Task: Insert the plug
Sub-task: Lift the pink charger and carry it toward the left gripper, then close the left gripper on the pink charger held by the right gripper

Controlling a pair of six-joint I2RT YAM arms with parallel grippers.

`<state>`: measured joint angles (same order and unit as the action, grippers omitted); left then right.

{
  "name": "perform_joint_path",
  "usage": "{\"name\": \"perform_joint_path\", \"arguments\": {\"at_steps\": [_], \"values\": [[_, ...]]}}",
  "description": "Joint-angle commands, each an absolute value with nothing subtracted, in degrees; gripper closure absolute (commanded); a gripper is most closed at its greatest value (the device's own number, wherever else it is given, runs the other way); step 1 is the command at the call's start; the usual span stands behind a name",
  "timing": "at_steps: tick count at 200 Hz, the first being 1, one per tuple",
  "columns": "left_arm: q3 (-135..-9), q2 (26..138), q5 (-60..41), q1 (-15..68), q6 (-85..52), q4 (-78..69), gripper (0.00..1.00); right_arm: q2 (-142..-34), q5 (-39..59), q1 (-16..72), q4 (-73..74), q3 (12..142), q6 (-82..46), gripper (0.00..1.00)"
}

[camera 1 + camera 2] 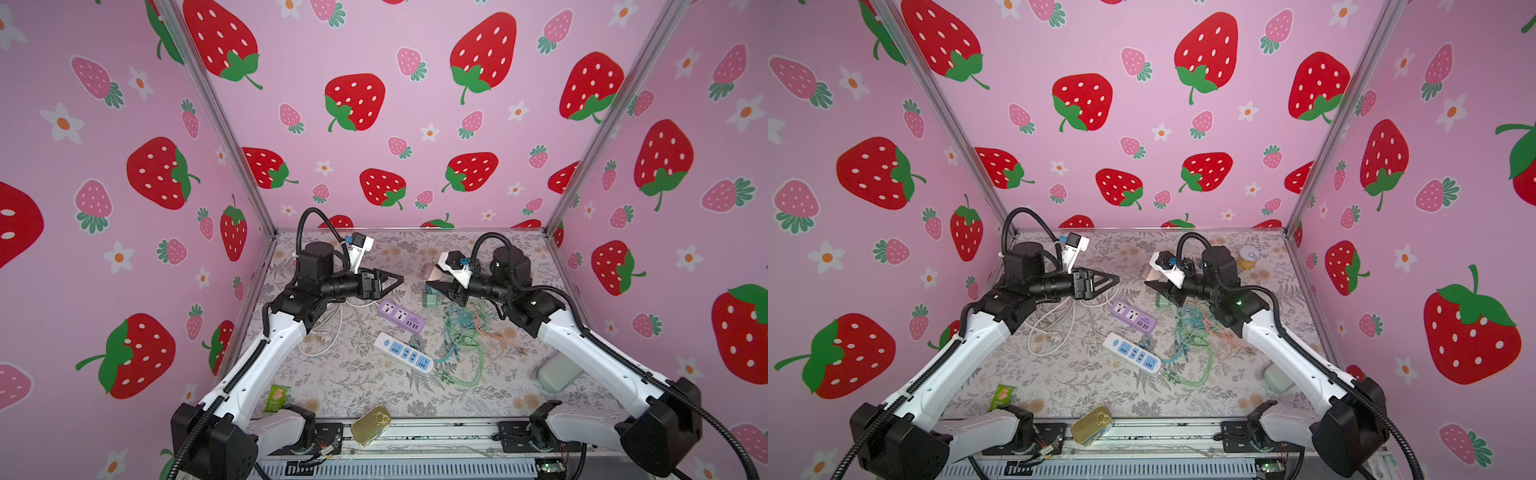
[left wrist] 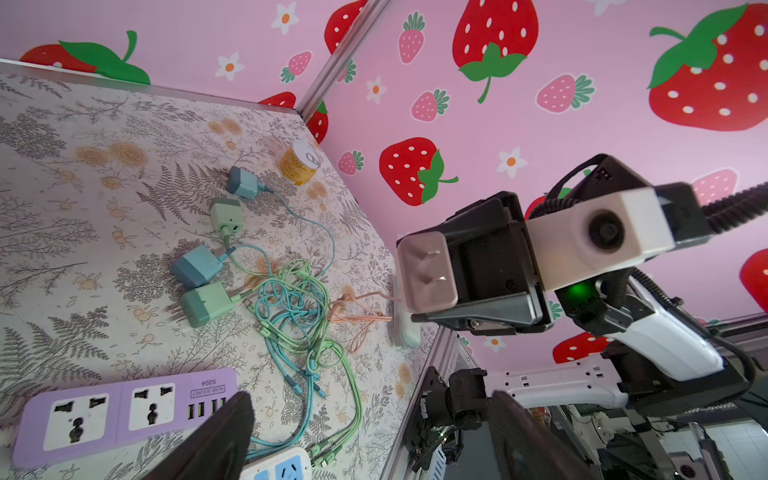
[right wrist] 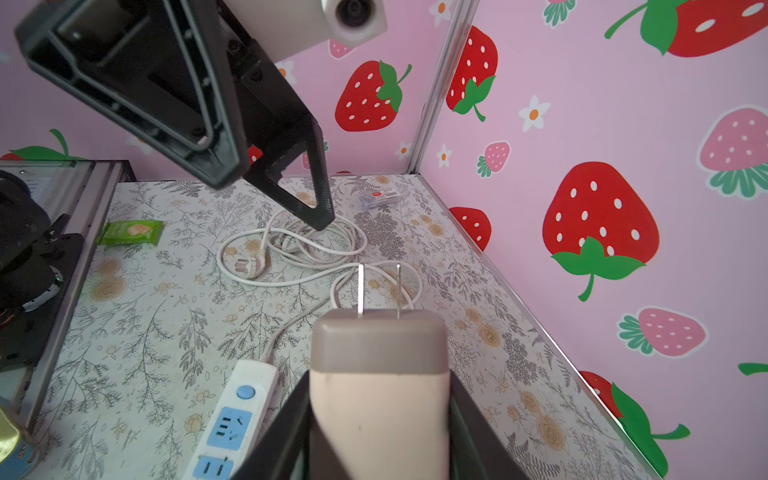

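Observation:
The plug [image 3: 380, 374] is a pink-beige charger block with two flat metal prongs. My right gripper [image 3: 380, 399] is shut on it and holds it in the air, prongs pointing away from the wrist towards the left arm. In both top views the plug [image 1: 432, 272] hangs above the table's far middle. My left gripper [image 1: 400, 279] faces it from the left, open, with nothing between its fingers [image 2: 224, 432]. Below lie a purple power strip [image 1: 401, 316] and a white and blue power strip [image 1: 405, 353]. The purple strip's sockets [image 2: 77, 419] face up.
A tangle of green, blue and orange cables with several chargers [image 1: 461, 332] lies right of the strips. A coiled white cord [image 1: 328, 328] lies under the left arm. A gold tin [image 1: 371, 424], a green packet [image 1: 276, 398], a mint case [image 1: 557, 374] and a yellow can [image 1: 1249, 257] sit near the edges.

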<state>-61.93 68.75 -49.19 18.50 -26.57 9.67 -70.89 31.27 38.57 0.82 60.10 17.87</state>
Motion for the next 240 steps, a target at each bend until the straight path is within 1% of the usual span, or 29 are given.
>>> {"name": "perform_joint_path", "arguments": {"at_steps": [1, 41, 72, 116, 179, 240], "values": [[-64.82, 69.78, -52.76, 19.21, -27.66, 7.93, 0.11, -71.18, 32.58, 40.28, 3.43, 59.84, 19.98, 0.71], [-66.02, 70.80, -55.04, 21.39, -27.27, 7.48, 0.14, -71.81, 31.75, 42.18, 3.52, 59.82, 20.79, 0.71], [-67.15, 71.84, -56.19, 22.39, -27.11, 8.02, 0.22, -72.02, 30.59, 43.56, 3.26, 60.02, 21.51, 0.70], [-67.94, 73.43, -56.43, 23.18, -27.16, 8.83, 0.27, -72.38, 28.49, 45.38, 3.58, 59.68, 22.87, 0.70], [-69.70, 75.89, -57.65, 23.55, -27.26, 10.33, 0.44, -73.29, 27.45, 46.15, 4.20, 59.66, 23.57, 0.70], [-70.22, 76.45, -58.45, 23.58, -26.47, 11.50, 0.58, -73.57, 26.39, 46.32, 4.19, 59.54, 24.18, 0.69]]}}
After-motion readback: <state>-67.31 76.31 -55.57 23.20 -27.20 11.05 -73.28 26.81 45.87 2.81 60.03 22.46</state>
